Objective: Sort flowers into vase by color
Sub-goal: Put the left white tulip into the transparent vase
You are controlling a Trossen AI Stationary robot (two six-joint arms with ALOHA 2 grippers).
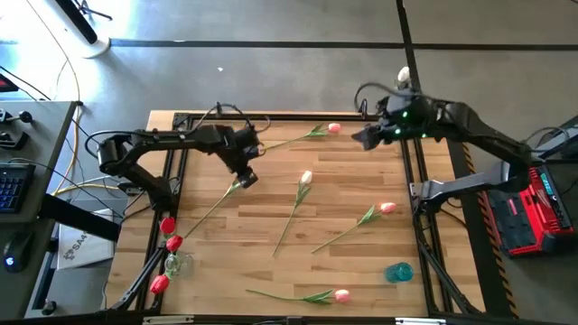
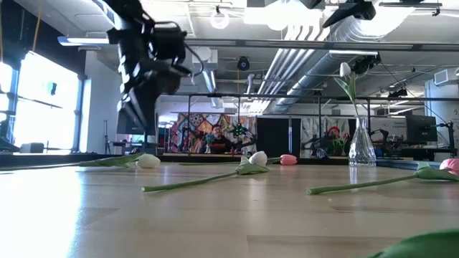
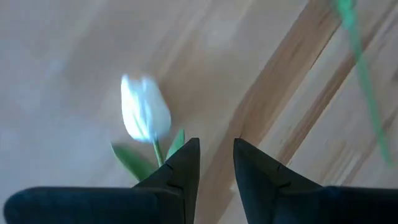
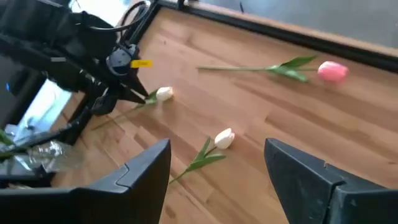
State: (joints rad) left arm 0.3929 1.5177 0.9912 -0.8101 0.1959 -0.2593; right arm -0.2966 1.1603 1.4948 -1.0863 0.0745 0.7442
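Note:
A white tulip [image 1: 237, 186] lies flat on the wooden table, its stem running toward the near left. My left gripper [image 1: 246, 178] hovers just above it, pointing steeply down, fingers a little apart. In the left wrist view the bud [image 3: 144, 115] lies beside one finger, and only bare wood shows between the fingers of my left gripper [image 3: 216, 144]. My right gripper [image 1: 359, 138] is raised over the far right of the table, partly open and empty. A second white tulip [image 1: 305, 178] lies mid-table. Pink tulips lie at the far side [image 1: 334, 128], right [image 1: 386, 208] and near edge [image 1: 340, 294].
A clear vase [image 1: 173, 264] with red tulips [image 1: 172, 242] stands at the table's left edge. A blue vase [image 1: 398, 271] stands near right. Another clear vase [image 2: 362, 147] at the far right holds a white tulip [image 2: 346, 69]. A black frame [image 1: 411, 171] runs along the table's edges.

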